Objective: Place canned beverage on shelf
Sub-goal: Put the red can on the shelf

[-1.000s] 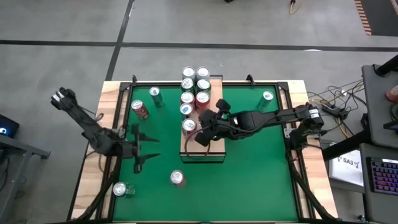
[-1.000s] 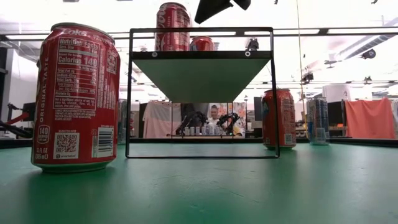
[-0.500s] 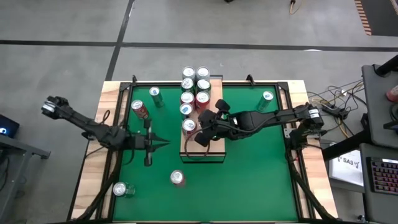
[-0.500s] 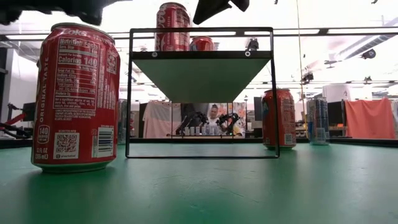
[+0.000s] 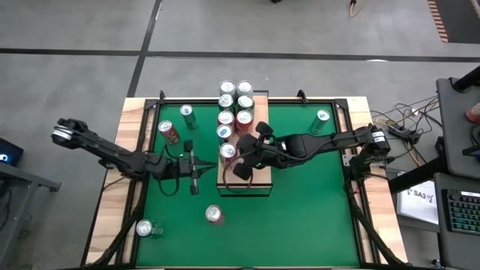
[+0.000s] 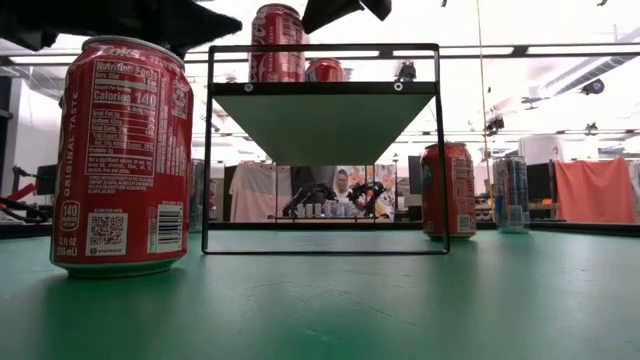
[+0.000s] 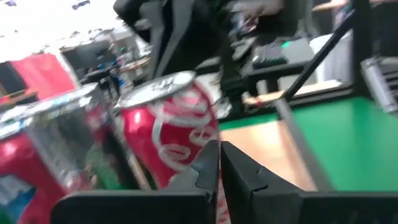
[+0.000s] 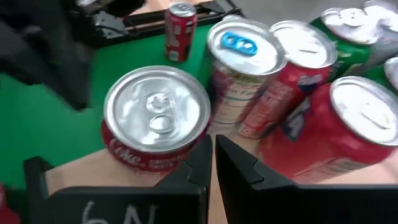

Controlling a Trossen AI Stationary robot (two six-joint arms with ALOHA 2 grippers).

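Long rectangular shelf of pale reddish-grained wood on a low dark frame (image 5: 251, 178), standing mid-table on the green surface (image 5: 300, 217) and bearing two rows of cans toward its far end. Nearest of these: a red cola can with silver top (image 5: 228, 152), upright on the board. Right gripper (image 5: 241, 166): over the shelf, just beside that can on its right side, fingers clenched together on nothing; in the right wrist view the can (image 8: 155, 121) stands just ahead of the shut fingertips, seemingly not touching them. Left gripper (image 5: 193, 178): above the green surface just left of the shelf, fingers likewise pressed shut and empty, red can (image 7: 177, 134) close ahead. Loose cans elsewhere: one red can (image 5: 214, 214) upright near the front.
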